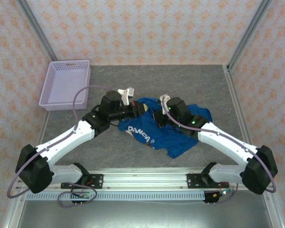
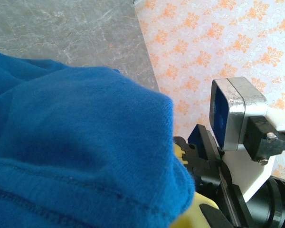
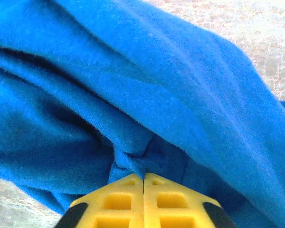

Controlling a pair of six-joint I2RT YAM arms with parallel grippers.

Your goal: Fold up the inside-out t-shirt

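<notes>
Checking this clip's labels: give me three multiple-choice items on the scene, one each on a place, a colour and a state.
1. Where is the basket? A) far left corner of the table B) the table's middle C) right edge
2. The t-shirt is: A) red B) blue C) green
3. The right gripper is: A) open over bare table B) holding the basket C) shut on the t-shirt
A: it sits far left. B: the cloth is blue. C: its yellow fingers meet, pinching a fold.
</notes>
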